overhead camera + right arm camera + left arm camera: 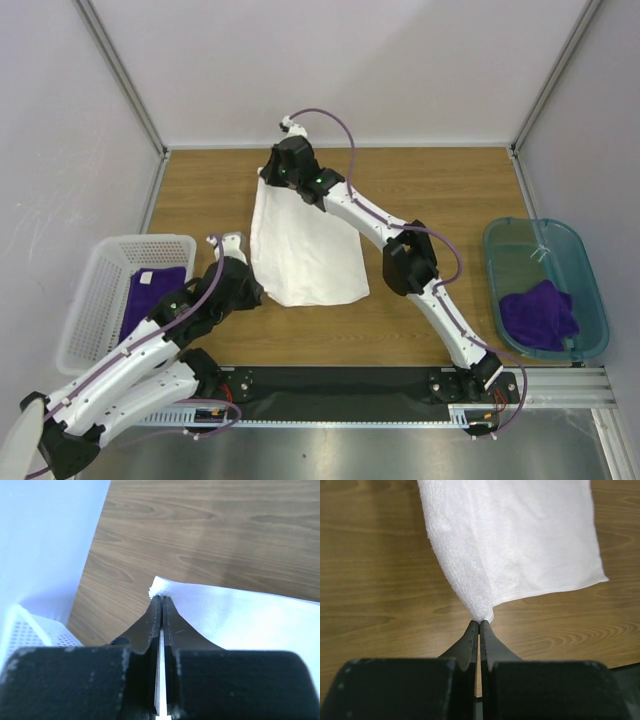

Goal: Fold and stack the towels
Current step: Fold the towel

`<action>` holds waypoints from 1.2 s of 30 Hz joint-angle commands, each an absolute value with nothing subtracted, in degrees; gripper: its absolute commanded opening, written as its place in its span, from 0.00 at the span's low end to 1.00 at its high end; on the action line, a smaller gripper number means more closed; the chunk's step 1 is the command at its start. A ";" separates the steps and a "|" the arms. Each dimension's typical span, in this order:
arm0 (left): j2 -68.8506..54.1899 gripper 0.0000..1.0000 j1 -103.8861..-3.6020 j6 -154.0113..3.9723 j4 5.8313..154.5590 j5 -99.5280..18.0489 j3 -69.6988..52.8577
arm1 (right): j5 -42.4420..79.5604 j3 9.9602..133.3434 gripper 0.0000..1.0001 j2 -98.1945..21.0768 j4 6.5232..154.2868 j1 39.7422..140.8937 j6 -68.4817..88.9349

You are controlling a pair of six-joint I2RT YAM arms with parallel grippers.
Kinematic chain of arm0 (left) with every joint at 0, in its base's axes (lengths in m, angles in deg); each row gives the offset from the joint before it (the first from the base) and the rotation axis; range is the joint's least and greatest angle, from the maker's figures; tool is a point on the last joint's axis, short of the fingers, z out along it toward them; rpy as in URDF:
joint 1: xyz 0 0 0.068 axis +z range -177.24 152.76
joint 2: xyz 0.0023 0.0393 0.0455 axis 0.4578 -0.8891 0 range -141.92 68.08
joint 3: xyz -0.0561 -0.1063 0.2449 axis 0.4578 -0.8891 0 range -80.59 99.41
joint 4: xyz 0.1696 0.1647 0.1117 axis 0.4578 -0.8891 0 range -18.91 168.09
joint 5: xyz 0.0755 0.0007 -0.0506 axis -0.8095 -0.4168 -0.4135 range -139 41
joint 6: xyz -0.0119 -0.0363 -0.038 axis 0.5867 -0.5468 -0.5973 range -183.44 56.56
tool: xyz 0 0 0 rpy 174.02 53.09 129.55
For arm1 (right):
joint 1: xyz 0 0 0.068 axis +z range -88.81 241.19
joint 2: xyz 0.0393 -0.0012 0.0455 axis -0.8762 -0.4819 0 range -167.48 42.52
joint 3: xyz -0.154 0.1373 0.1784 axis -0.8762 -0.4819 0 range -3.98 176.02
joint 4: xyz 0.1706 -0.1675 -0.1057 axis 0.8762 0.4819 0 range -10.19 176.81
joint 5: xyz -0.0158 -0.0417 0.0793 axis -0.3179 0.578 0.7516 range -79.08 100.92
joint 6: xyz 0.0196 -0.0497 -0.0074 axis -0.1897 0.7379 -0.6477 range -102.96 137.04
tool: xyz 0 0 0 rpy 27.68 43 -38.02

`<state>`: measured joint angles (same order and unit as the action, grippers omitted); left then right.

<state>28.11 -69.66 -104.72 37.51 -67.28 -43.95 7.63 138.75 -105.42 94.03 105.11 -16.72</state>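
Evidently for folding: left gripper [479, 623] and right gripper [160, 598] each clench a white towel [305, 250] corner, the right toward the bench's far edge.

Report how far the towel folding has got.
Done: one purple towel lies folded in the white basket. In hand: the white towel lies spread on the table, with the left gripper shut on one corner and the right gripper shut on the far corner, seemingly set for a fold. Left: a second purple towel sits crumpled in the teal bin; it needs folding and stacking.
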 commanded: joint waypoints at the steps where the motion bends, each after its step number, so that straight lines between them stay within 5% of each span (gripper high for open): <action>1: 26.86 0.00 -69.78 -95.71 37.84 -67.38 -37.80 | 9.60 136.65 0.00 -98.64 91.41 103.12 -18.91; 10: 17.21 0.00 -71.36 -86.64 45.66 -53.40 -33.48 | 15.21 127.24 0.00 -92.92 94.57 96.62 -16.62; 23: -1.26 0.00 -78.75 -87.17 48.29 -49.44 -25.92 | 20.76 112.05 0.00 -87.65 93.08 89.32 -13.11; 36: -9.97 0.00 -80.77 -86.91 48.56 -47.68 -18.19 | 23.83 109.84 0.00 -85.01 93.87 85.89 -10.12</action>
<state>-9.75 -80.13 -87.34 47.26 -49.71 -21.74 22.75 109.29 -91.17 95.80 86.45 -12.26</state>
